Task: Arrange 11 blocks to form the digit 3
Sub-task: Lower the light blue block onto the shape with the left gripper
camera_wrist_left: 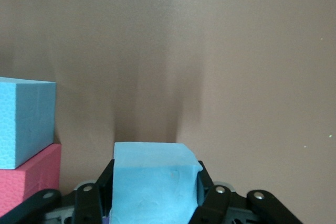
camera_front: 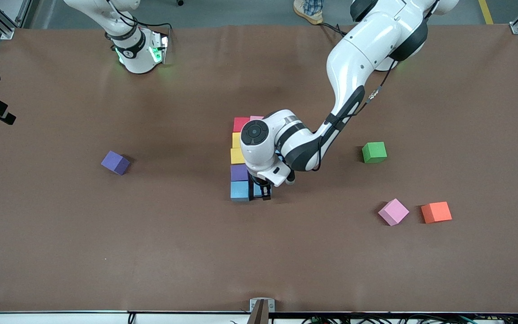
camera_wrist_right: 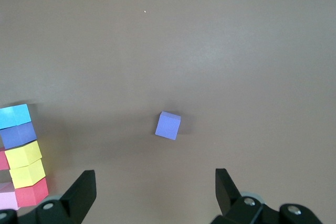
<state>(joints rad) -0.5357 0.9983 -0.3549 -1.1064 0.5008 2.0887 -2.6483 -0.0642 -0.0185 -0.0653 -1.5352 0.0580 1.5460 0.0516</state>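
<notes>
A column of touching blocks [camera_front: 238,155] lies mid-table: red [camera_front: 241,123] with pink [camera_front: 256,118] beside it, two yellow, purple [camera_front: 239,172] and light blue [camera_front: 240,190] at the end nearest the front camera. My left gripper [camera_front: 262,191] is shut on another light blue block [camera_wrist_left: 152,166], held low right beside that end block, toward the left arm's end. In the left wrist view my left gripper [camera_wrist_left: 154,184] clamps it on both sides, next to a light blue block [camera_wrist_left: 23,121] and a red one [camera_wrist_left: 31,179]. My right gripper [camera_wrist_right: 155,182] is open and empty.
A loose purple block [camera_front: 115,162] lies toward the right arm's end, also seen as the purple block [camera_wrist_right: 168,125]. Toward the left arm's end lie a green cube [camera_front: 374,152], a loose pink block [camera_front: 393,211] and an orange cube [camera_front: 436,212]. The right arm [camera_front: 140,54] waits near its base.
</notes>
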